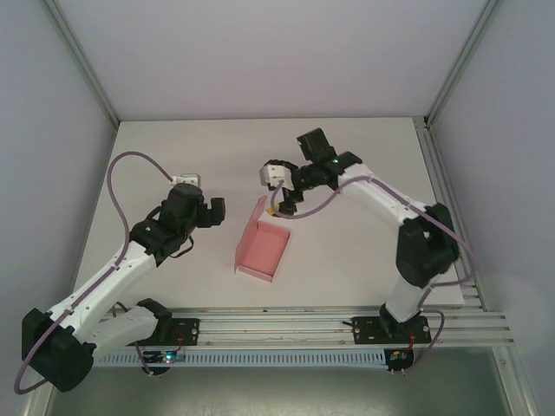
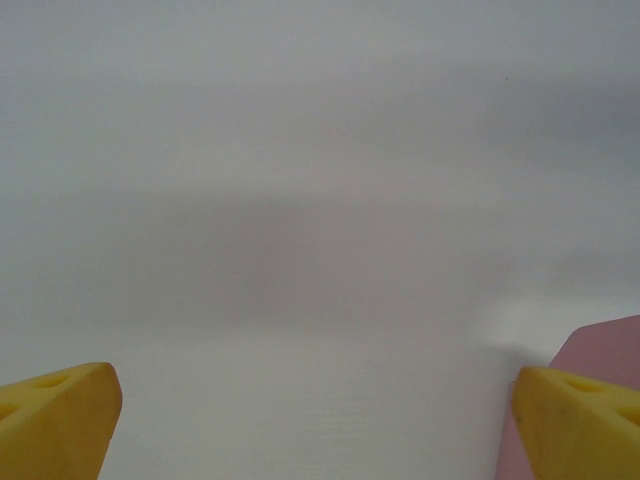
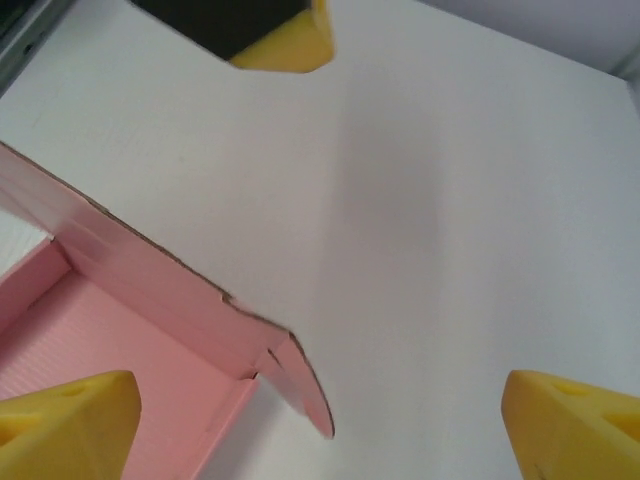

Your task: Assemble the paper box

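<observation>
The jaws of both grippers are standing wide apart, clamping nothing. In the top view, the left gripper (image 1: 186, 181) is hovering over bare table (image 1: 208, 147) at about 9 o'clock from the centre. Its arm is rising from the base at 7 o'clock, with the elbow bent and the wrist aimed toward the far edge. The right gripper (image 1: 276, 192) is hanging near the middle. Its arm is climbing from the base at 5 o'clock, folding at the elbow and reaching back toward 10 o'clock. The paper box (image 1: 260, 249) is lying open just below it, at 6 o'clock, with its left wall standing up. In the left wrist view, the left gripper (image 2: 320, 425) is showing yellow fingertips (image 2: 60, 420) at 7 and 5 o'clock, with the paper box (image 2: 600, 350) peeking in at 4 o'clock. In the right wrist view, the right gripper (image 3: 320, 425) is spreading its fingertips (image 3: 70, 420) across the bottom corners. The paper box (image 3: 110, 330) is sitting at 8 o'clock, with a rounded tab (image 3: 305, 390) jutting toward 6 o'clock.
</observation>
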### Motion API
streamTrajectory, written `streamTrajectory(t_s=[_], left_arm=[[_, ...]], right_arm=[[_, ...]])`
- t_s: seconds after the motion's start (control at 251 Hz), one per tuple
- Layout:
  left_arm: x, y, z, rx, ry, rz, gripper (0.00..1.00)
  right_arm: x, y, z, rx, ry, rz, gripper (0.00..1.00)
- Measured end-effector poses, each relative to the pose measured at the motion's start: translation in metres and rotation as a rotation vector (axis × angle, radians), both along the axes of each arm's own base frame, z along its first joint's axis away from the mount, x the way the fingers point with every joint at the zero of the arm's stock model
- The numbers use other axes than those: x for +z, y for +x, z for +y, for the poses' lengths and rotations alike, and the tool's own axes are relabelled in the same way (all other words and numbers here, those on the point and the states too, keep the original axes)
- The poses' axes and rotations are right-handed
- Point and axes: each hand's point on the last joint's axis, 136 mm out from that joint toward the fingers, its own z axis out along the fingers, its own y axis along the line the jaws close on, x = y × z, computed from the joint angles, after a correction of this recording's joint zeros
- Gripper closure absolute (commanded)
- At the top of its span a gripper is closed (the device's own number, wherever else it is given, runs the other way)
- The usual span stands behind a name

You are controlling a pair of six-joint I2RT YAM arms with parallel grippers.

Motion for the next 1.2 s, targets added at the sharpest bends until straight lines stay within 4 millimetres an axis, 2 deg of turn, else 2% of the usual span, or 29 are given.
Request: streamTrajectory(t_s=[0.144,0.303,0.459,0.531,0.587,0.722,0.854,0.99,1.197], left_arm=[[0.003,-0.003,0.004,0.008,-0.003,-0.014,0.00],[0.006,-0.011,0.008,0.008,-0.012,-0.035,0.00],[0.009,-0.013,0.010,0.011,-0.017,-0.048,0.00],[0.009,-0.013,0.010,0.013,-0.015,-0.049,0.00],[0.008,-0.014,0.011,0.013,-0.014,-0.046,0.00],[0.008,-0.017,0.012,0.013,-0.012,-0.041,0.00],[0.011,-0.018,0.013,0.010,-0.012,-0.051,0.00],[0.013,-0.019,0.010,-0.017,-0.005,-0.056,0.00],[0.013,-0.021,-0.004,-0.124,0.007,-0.045,0.00]], right_arm=[[-0.026,-0.009,0.016,0.113,-0.081,0.038,0.17],[-0.051,-0.021,0.013,0.145,-0.150,0.109,0.21],[-0.066,-0.018,0.011,0.131,-0.183,0.132,0.44],[-0.072,-0.016,0.011,0.125,-0.196,0.139,0.61],[-0.076,-0.014,0.011,0.108,-0.208,0.146,0.71],[-0.082,-0.005,0.009,0.064,-0.233,0.121,0.87],[-0.091,-0.005,-0.002,-0.001,-0.260,0.106,0.93],[-0.084,-0.007,-0.020,-0.152,-0.260,0.090,0.95],[-0.064,-0.015,-0.051,-0.402,-0.224,0.079,0.95]])
